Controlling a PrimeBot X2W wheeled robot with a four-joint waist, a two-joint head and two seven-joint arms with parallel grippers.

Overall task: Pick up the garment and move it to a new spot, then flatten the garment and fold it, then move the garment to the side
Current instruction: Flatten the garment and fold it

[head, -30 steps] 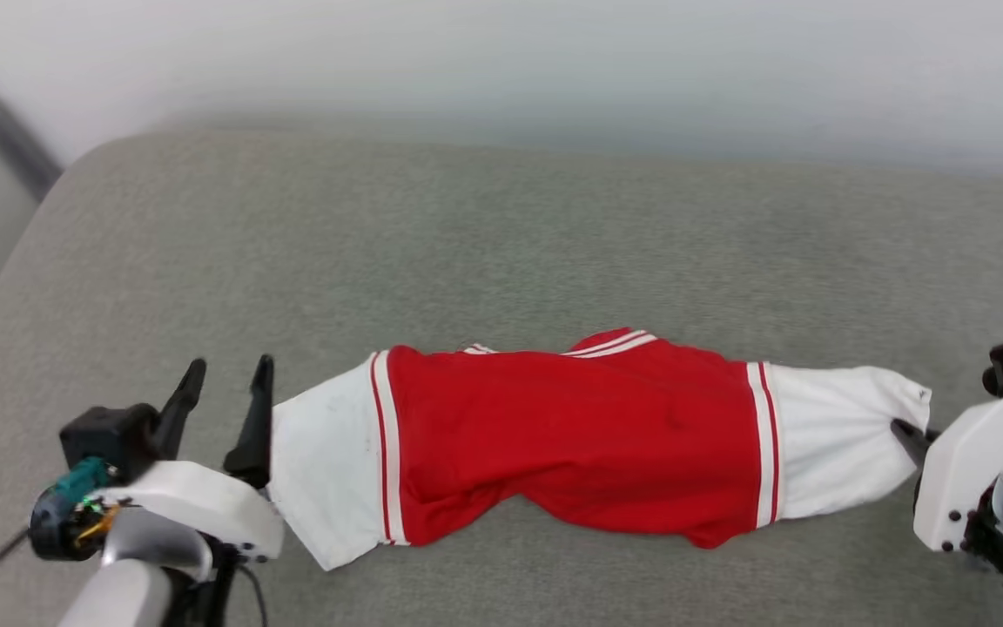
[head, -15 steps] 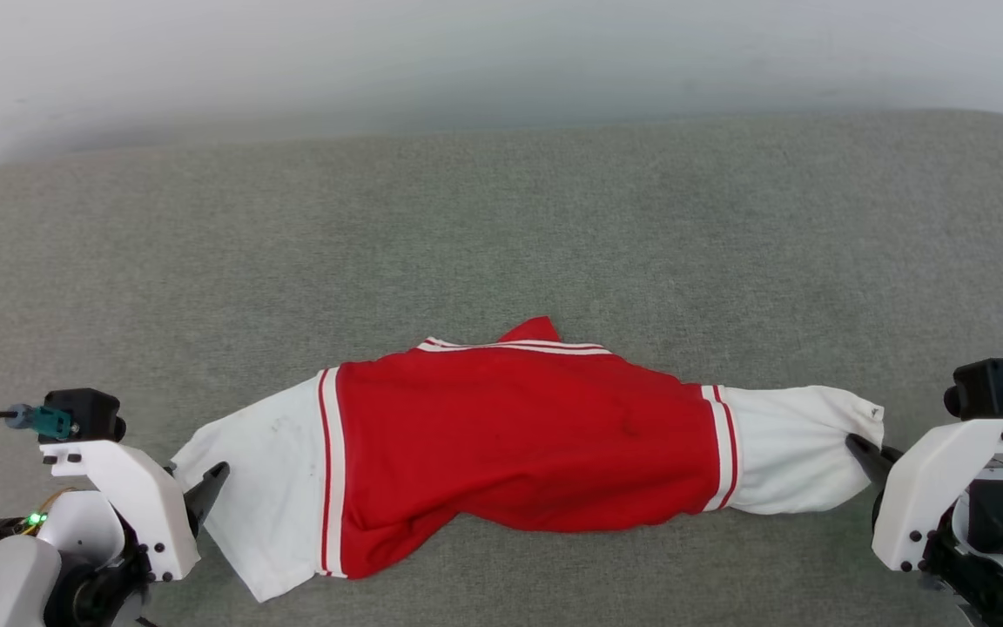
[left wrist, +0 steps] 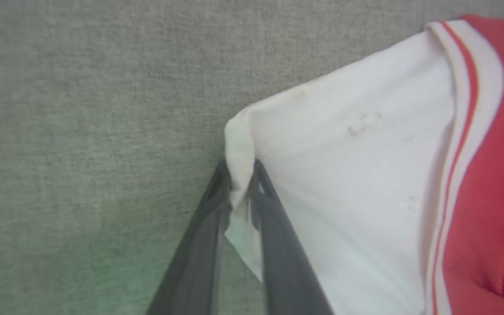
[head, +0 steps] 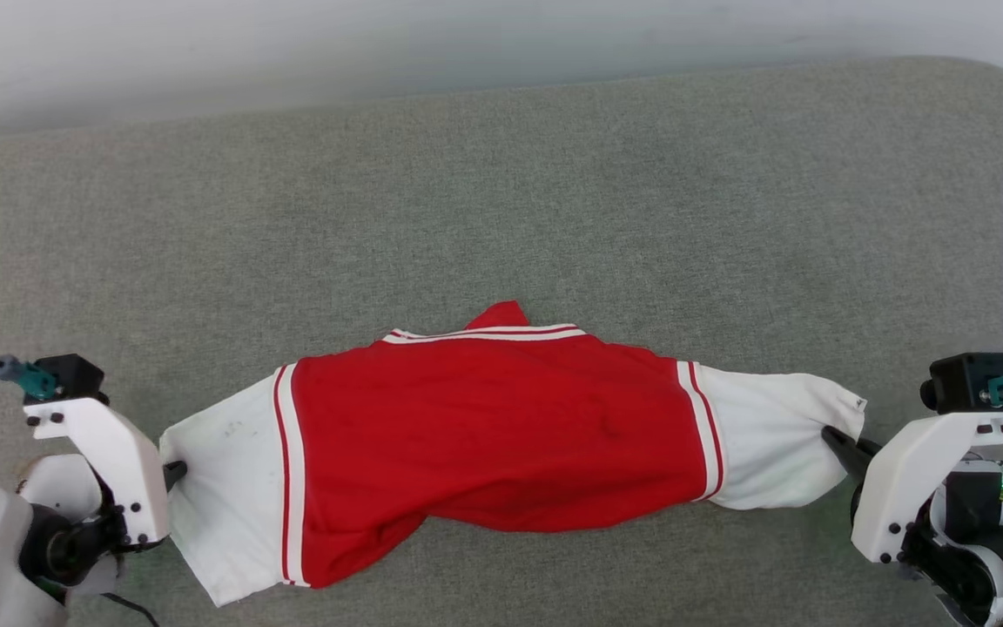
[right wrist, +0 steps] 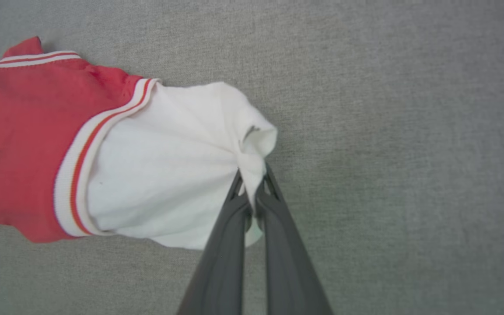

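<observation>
Head view: garment (head: 501, 409) lies between the jaws, left jaws pinching one white sleeve, right jaws the other. Flattening appears underway; next requires an even outward pull.

Red garment (head: 493, 418) with white sleeves and red-and-white striped trim, on grey cushion (head: 501, 218)

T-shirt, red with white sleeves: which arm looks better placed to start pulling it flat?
Right, probably. The right claw is shut tight on the bunched white sleeve end of the T-shirt. The left claw only straddles a thin cuff edge, so its hold looks less sure.
</observation>
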